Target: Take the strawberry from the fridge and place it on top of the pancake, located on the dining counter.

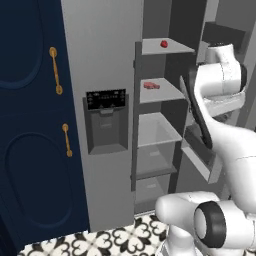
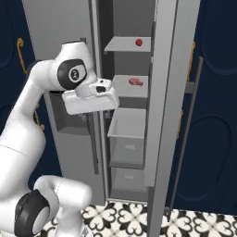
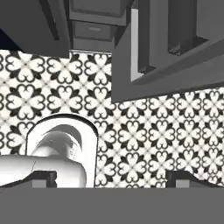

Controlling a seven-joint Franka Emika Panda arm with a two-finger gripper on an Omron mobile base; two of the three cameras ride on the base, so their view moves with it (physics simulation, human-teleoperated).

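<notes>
In the left base view we see the fridge [image 1: 107, 100] with its right door swung open and the strawberry [image 1: 164, 44] sitting on the top shelf, one shelf above the slab of meat [image 1: 151, 85]; our arm's hand hangs beside the open door, lower than that top shelf. In the right base view the strawberry [image 2: 138, 42] lies up and to the right of our hand. In the hand view the gripper [image 3: 112, 180] points down at the patterned floor [image 3: 175, 131], fingertips [image 3: 183, 178] wide apart and empty, so we judge the hand must lift and turn toward the top shelf.
</notes>
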